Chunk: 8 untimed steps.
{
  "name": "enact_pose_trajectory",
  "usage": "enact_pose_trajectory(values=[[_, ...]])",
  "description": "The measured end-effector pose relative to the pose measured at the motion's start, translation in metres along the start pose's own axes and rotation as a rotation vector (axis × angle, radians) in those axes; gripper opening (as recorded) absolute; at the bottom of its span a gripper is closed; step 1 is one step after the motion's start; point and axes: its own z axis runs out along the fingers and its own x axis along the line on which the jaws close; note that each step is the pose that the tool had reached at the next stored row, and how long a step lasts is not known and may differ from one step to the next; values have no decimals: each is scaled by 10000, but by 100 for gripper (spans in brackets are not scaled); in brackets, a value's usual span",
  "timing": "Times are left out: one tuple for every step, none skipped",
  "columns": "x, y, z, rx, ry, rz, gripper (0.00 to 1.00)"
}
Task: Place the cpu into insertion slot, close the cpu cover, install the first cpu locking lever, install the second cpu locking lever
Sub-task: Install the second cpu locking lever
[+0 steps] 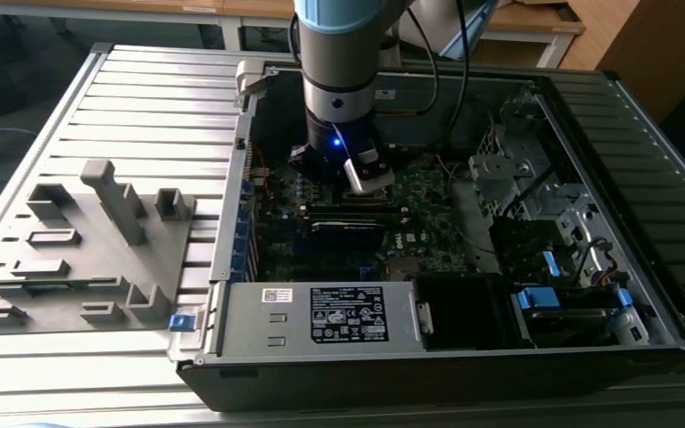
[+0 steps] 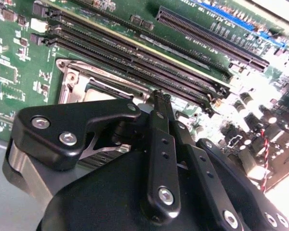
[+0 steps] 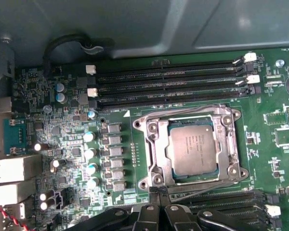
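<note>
A grey ribbed metal table (image 1: 140, 98) carries an open black computer case (image 1: 438, 374) toward the exterior view's right and a grey moulded fixture tray (image 1: 93, 259) left of it

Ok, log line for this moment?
cpu: in socket | cover: down around cpu | tool: shut, at socket edge

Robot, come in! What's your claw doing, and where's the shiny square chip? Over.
End effector shut, empty, at socket edge. Cpu seated in socket, cpu cover down around it. Nothing in the way.
</note>
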Motion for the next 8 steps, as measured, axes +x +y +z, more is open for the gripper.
enact_pose_trajectory(values=[[-1, -7, 0, -1, 0, 0, 11], [-2, -12, -1, 0, 0, 0, 11], [-2, -19, -1, -1, 0, 0, 11], [-3, -25, -2, -1, 0, 0, 11], [-4, -31, -3, 0, 0, 0, 11], [-4, -35, -3, 0, 0, 0, 11], [-4, -36, -3, -4, 1, 2, 11], [-5, -38, -3, -27, 3, 2, 11]])
